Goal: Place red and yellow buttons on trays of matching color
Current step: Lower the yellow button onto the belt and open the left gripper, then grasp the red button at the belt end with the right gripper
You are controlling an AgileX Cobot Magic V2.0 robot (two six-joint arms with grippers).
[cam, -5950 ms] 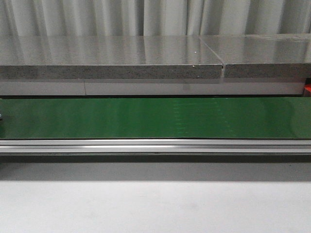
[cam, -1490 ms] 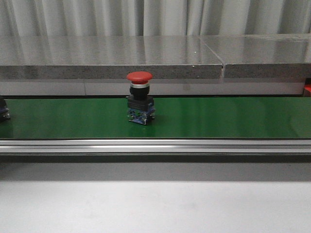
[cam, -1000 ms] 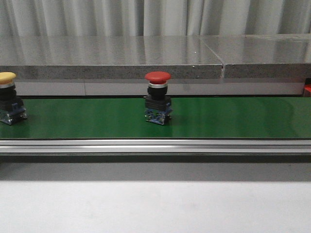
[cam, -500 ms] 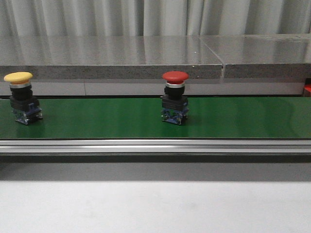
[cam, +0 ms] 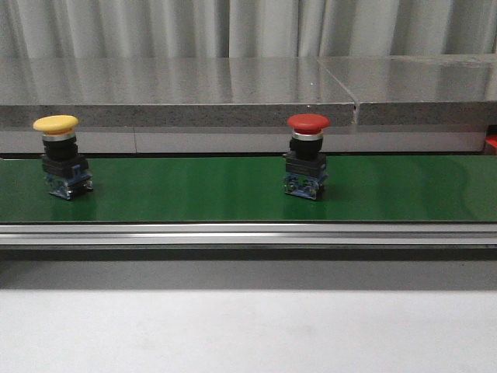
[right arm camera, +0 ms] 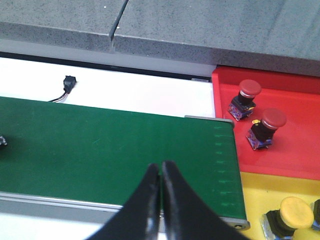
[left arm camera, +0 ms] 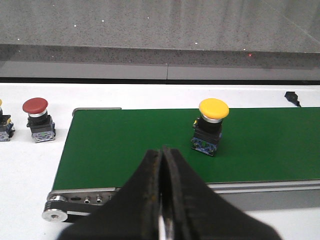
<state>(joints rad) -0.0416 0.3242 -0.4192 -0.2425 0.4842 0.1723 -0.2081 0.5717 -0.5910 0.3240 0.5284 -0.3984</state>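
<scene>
Two buttons stand upright on the green conveyor belt (cam: 194,190): a yellow button (cam: 60,155) at the left and a red button (cam: 307,155) right of centre. The left wrist view shows the yellow button (left arm camera: 211,125) on the belt, beyond and to one side of my left gripper (left arm camera: 161,150), which is shut and empty. My right gripper (right arm camera: 161,166) is shut and empty over the belt's end. Beside that end lie the red tray (right arm camera: 295,155) and the yellow tray (right arm camera: 255,192). Neither gripper shows in the front view.
Two red buttons (right arm camera: 245,97) (right arm camera: 267,127) sit on the red tray and a yellow button (right arm camera: 290,215) on the yellow tray. Another red button (left arm camera: 37,117) stands on the white table past the belt's start. A grey stone ledge (cam: 178,93) runs behind the belt.
The belt was bare at first. The red button came in and rode rightward along it; the yellow button entered from the left and followed. Neither gripper has shown in the front view.
</scene>
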